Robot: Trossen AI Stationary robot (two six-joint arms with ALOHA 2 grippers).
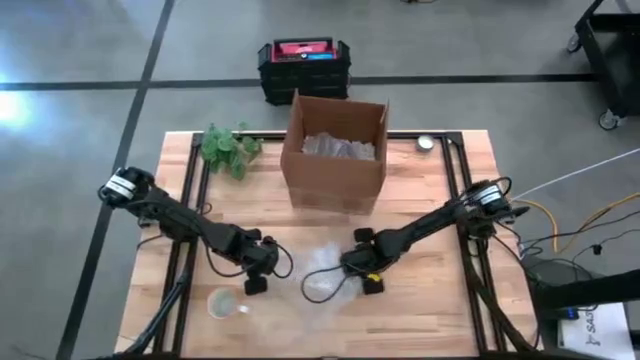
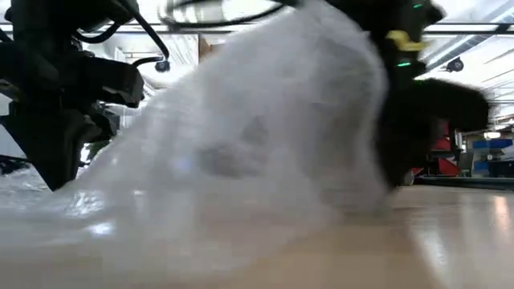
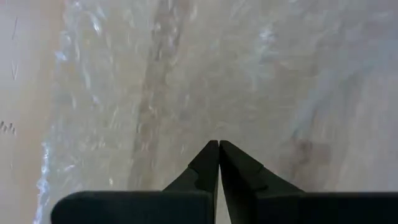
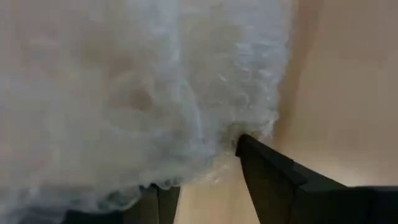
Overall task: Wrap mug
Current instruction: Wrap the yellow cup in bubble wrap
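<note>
I see a wood table [image 1: 440,300] on a grey floor, w/ a black crate [image 1: 303,66] behind it. From the high view: a cardboard box [image 1: 335,150] stands at the back middle, green plant [image 1: 229,148] to its left, a small round thing [image 1: 426,143] to its right. The left gripper [image 1: 262,268] is low near the front, just beside a sheet of clear bubble wrap [image 1: 325,272]. A clear cup-like thing, maybe the mug [image 1: 222,303], sits at the front left, apart from the wrap. The right gripper [image 1: 368,268] is at the wrap's right edge.

Low view: the wrap [image 2: 265,136] bulges up big in front, dark arm parts on both sides.

Left wrist view: my left fingers [image 3: 205,165] are pressed together, tips touching, w/ nothing between. Wrap [image 3: 186,74] lies flat on the wood ahead.

Right wrist view: my right fingers [image 4: 267,168] are spread, and a puffy fold of wrap [image 4: 143,99] sits between them. They touch it.
</note>
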